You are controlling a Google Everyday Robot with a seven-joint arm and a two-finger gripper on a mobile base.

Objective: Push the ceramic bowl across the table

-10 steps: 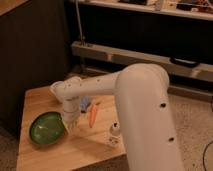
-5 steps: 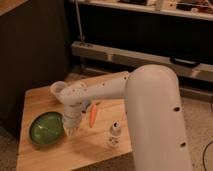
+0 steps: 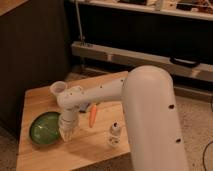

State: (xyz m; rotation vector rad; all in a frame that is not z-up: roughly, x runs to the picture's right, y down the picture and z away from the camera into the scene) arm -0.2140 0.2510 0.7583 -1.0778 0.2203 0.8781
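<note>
Gripper (image 3: 65, 133) sat at the ceramic bowl's (image 3: 44, 129) 3 o'clock rim; jaw state unclear. Bowl probably heavy, glossy, chippable, so push low on the rim across the table (image 3: 95, 145).

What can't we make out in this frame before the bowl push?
- Gripper, camera view: low, at the right rim of the ceramic bowl; contact too small to tell.
- Table: right part hidden by the arm.
- Small bottle: label too blurred to read.
- White cup: partly hidden behind the arm's wrist.
- Orange carrot-like object: top covered by the arm.
</note>
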